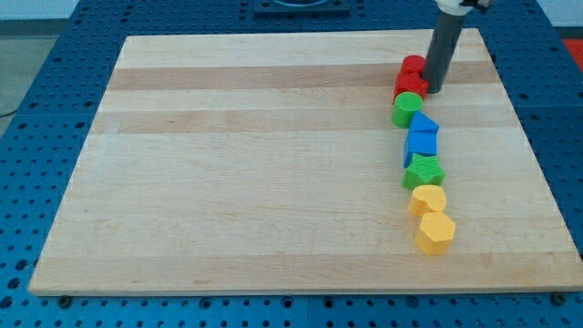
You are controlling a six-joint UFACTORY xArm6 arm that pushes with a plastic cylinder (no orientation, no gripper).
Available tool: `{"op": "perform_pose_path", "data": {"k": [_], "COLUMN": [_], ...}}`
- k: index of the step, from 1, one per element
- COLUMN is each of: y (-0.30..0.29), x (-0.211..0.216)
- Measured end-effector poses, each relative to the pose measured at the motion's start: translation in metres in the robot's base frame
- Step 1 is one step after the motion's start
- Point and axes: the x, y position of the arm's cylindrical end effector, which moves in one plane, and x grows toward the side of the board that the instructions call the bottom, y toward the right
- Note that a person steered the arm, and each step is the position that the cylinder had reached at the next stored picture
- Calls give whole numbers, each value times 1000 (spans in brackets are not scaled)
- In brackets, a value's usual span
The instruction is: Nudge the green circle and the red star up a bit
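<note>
No text, label, brand, number or sign can be read anywhere in the camera view, on any block or surface.

The rod's upper end is cut off by the view's top edge at far right. My tip (434, 91) hides the right side of the red blocks (412, 77), whose separate shapes blur together. The two blue blocks (422, 137) overlap, outlines unclear.
</note>
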Motion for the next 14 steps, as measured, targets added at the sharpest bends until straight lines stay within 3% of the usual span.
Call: {"op": "perform_pose_path", "data": {"k": [2,4,6,7,8,10,12,14], "y": [1,43,-56,-114,-120,-69,-69,-69], "x": [-15,-55,-100,-84,-14,90,91,62]}}
